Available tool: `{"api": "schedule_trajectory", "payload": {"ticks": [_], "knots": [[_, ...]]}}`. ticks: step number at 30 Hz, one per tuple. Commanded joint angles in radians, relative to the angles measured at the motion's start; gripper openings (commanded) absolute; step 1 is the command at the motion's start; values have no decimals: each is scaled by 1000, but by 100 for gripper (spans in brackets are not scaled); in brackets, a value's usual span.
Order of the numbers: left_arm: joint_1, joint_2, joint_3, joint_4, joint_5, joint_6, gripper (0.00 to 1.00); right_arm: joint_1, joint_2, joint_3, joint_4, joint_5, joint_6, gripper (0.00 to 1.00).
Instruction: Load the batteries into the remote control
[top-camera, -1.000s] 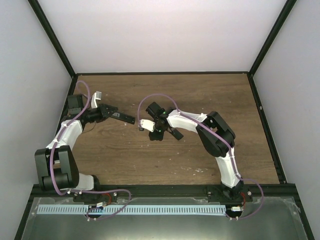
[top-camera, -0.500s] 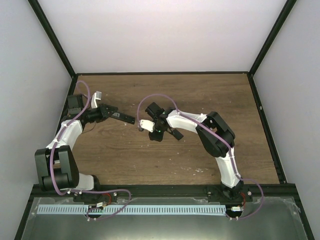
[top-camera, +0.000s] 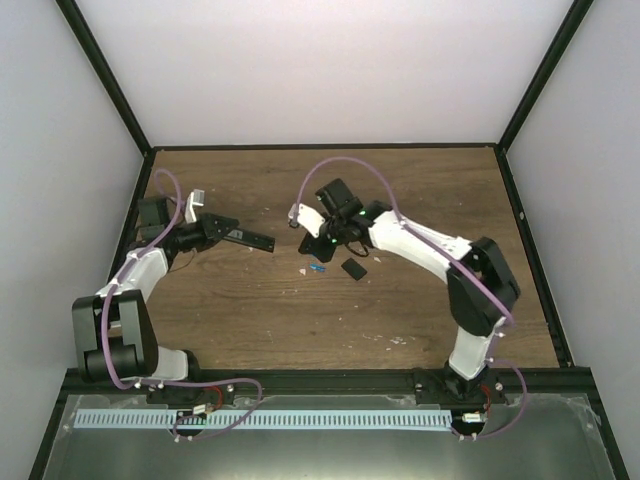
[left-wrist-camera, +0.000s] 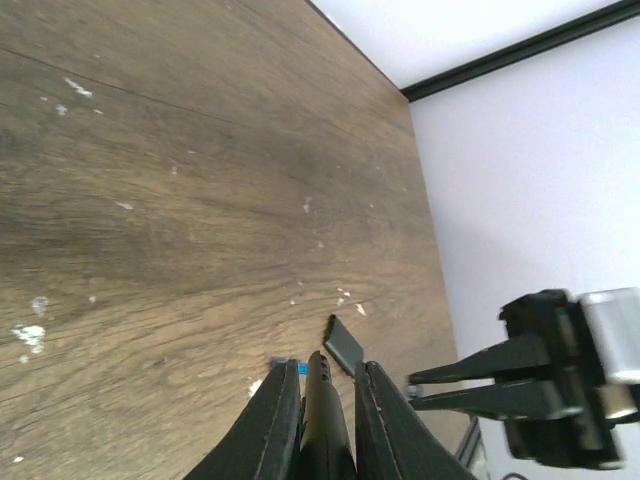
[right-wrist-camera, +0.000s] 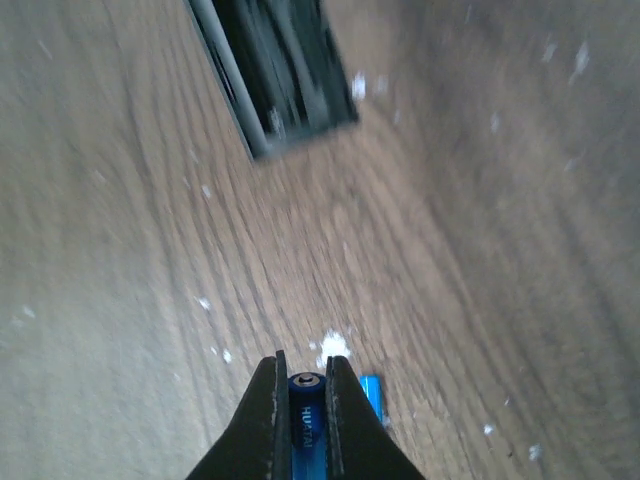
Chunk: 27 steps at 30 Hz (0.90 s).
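Remote control (top-camera: 255, 240) in left hand (left-wrist-camera: 323, 375), one blue battery (right-wrist-camera: 305, 425) in right hand (right-wrist-camera: 303, 362).

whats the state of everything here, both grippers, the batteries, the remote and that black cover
left gripper: shut on the remote control
remote control: gripped at one end, cover off
right gripper: shut on one battery
held battery: clamped in the right gripper, not loaded
other battery: lying loose on the table
cover piece: off the remote, lying flat on the table
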Motion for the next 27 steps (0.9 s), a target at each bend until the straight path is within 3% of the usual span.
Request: {"api": "schedule_trajectory", "payload": {"ticks": [1, 14, 21, 27], "knots": [[2, -19, -27, 156, 117, -79, 0, -20, -154, -21, 130, -125, 104, 1], [-148, -18, -78, 530, 202, -401, 0, -22, -265, -11, 365, -328, 187, 1], [-202, -17, -73, 610, 167, -497, 0, -21, -306, -70, 423, -342, 184, 1], [-211, -34, -52, 582, 166, -519, 0, -21, -306, -75, 381, -318, 149, 1]]}}
